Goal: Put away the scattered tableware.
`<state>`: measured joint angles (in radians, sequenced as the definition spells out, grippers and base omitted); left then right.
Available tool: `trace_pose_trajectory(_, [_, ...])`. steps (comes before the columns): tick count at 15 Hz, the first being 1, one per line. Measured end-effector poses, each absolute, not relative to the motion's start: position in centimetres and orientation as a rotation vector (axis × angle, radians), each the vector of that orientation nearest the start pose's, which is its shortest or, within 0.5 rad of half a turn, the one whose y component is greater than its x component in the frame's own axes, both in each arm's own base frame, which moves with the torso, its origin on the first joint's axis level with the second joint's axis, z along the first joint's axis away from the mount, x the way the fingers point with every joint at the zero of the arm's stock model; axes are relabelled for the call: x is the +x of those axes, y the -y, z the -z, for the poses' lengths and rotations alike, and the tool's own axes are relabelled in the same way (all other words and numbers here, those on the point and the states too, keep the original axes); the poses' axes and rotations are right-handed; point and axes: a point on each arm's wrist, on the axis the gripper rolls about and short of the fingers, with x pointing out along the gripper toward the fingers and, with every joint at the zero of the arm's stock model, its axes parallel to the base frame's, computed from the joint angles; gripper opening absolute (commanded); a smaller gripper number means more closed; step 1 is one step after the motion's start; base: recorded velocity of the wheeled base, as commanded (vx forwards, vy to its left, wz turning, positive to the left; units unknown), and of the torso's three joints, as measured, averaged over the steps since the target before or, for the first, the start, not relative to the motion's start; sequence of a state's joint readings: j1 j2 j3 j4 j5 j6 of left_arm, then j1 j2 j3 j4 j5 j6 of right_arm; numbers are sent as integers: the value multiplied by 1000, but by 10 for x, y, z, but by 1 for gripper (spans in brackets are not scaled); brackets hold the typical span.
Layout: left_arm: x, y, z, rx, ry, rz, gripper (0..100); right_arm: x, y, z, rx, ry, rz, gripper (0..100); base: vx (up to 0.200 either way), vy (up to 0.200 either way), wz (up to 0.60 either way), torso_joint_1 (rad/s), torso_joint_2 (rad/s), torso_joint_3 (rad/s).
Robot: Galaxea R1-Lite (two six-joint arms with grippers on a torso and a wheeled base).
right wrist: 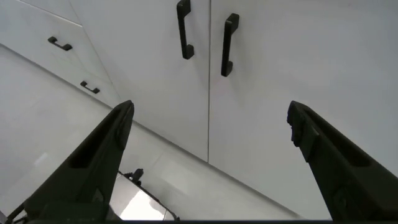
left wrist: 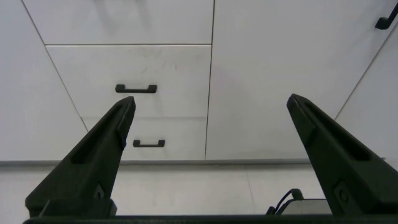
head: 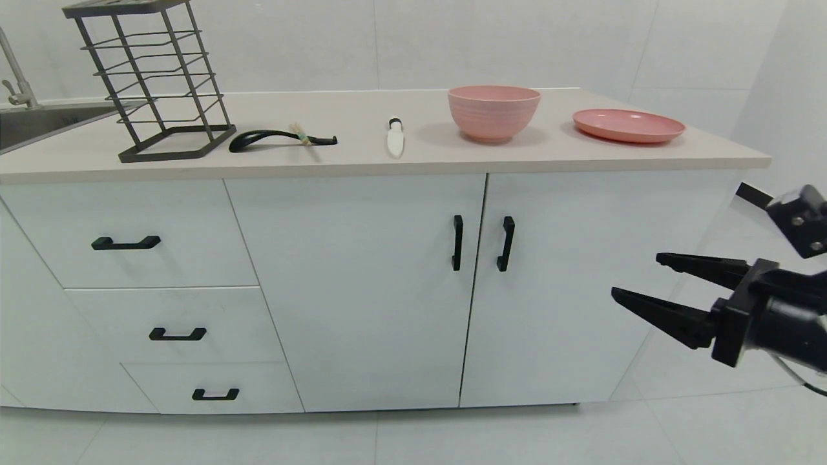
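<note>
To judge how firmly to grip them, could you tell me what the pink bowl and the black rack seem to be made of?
Pink bowl: likely matte plastic, possibly ceramic; even colour, dull sheen, faint rings.
Black rack: seemingly coated metal, matte; thin straight rods, flat frame base.

sink point(head: 39, 123) and rack point(head: 123, 7) partly beyond edges

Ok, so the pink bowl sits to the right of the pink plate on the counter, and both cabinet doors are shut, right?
No: the head view shows the bowl to the left of the plate. Both are on the counter, and both cabinet doors are shut.
</note>
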<state>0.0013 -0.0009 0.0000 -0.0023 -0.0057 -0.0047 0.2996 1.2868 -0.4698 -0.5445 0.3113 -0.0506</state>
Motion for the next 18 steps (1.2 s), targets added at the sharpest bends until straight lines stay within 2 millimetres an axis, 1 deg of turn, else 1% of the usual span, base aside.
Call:
trace_pose_trajectory(5, [-23,0,-76,-4,4,5,100,222,-86,-166,-147,-258,-678,100,0,0,0,0,0,0])
trace_pose_trajectory(10, [-23,0,-76,1,3,6,100,256,-110,-146,-192,-240,-834,100,0,0,0,0,0,0])
trace_pose_trajectory(12, [-23,0,-76,-2,3,6,100,273,-118,-138,-196,-201,-891,100,0,0,0,0,0,0])
trace_pose_trajectory(15, [-23,0,-76,-4,3,6,100,299,-129,-131,-200,-108,-902,100,0,0,0,0,0,0])
trace_pose_trajectory(18, [-23,0,-76,-5,3,6,100,304,-132,-119,-196,-142,-903,100,0,0,0,0,0,0])
